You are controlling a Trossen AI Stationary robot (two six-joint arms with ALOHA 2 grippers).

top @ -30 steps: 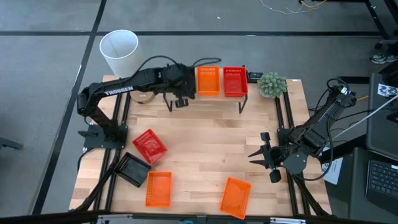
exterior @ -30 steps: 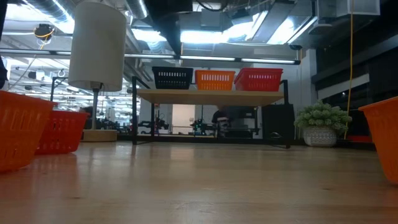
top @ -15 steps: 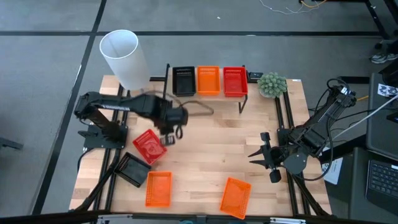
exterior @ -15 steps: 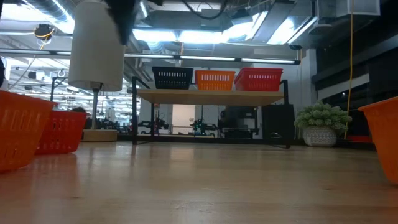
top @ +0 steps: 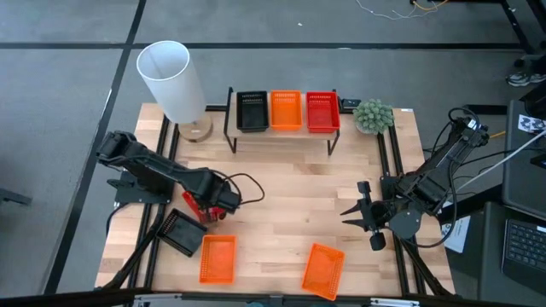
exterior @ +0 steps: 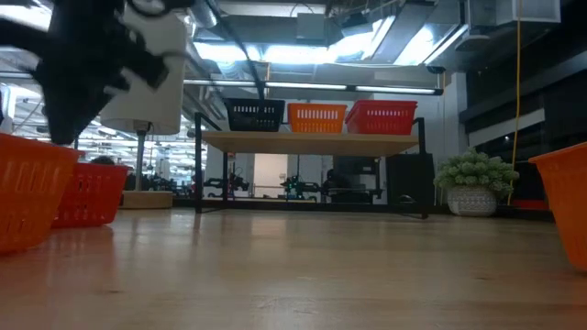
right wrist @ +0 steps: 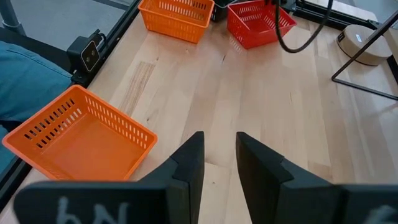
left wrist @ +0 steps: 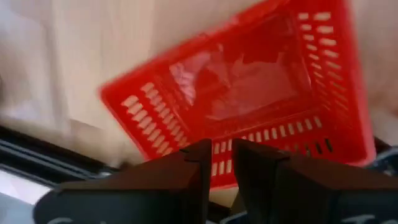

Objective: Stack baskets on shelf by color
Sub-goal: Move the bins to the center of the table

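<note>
On the shelf (top: 281,135) stand a black basket (top: 252,112), an orange basket (top: 286,111) and a red basket (top: 322,112) side by side. On the table lie a red basket (top: 194,201), a black basket (top: 181,232) and two orange baskets (top: 217,258) (top: 323,269). My left gripper (top: 220,207) points down over the table's red basket (left wrist: 249,81), just above its wall, with a narrow gap between its fingers; it touches nothing that I can see. At the table's right side my right gripper (right wrist: 219,158) waits, open and holding nothing.
A tall white cylinder on a round wooden foot (top: 175,81) stands at the far left, beside the shelf. A small potted plant (top: 374,115) sits at the far right. Bare tabletop (top: 290,205) lies between the shelf and the near baskets.
My left gripper has left the shelf's left end, gone toward the table's near left and down, and tipped until it points straight down over the red basket on the table. The black basket now shows on the shelf where the arm had covered it.
</note>
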